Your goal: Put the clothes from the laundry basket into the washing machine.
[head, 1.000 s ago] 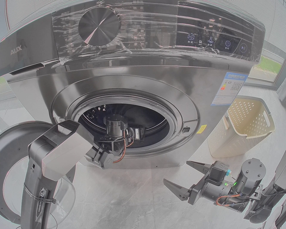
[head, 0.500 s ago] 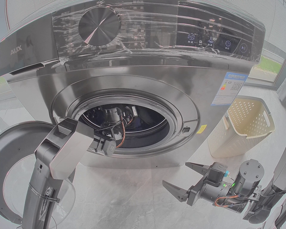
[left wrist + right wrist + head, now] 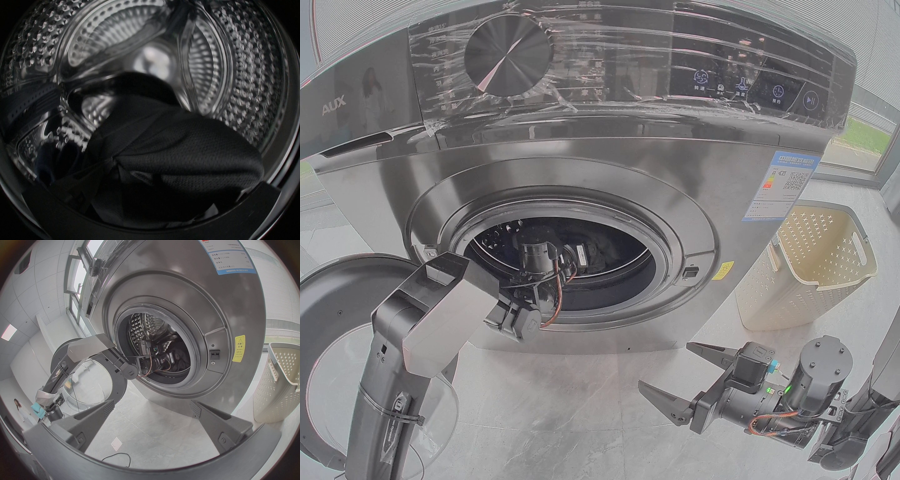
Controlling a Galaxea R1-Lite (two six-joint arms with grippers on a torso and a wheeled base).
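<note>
A dark garment (image 3: 175, 156) lies in the drum (image 3: 250, 78) of the washing machine (image 3: 600, 156), heaped low near the opening. My left claw (image 3: 599, 249) is inside the drum, past the rim of the opening; it is open. The door (image 3: 337, 312) stands swung open on the machine's left. My right claw (image 3: 664, 365) hangs over the floor (image 3: 562, 400) in front of the machine, spread wide, holding nothing. The laundry basket (image 3: 819, 262) stands on the floor just right of the machine.

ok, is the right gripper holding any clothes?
No, the right gripper is open and empty, well above the floor in front of the washing machine.
</note>
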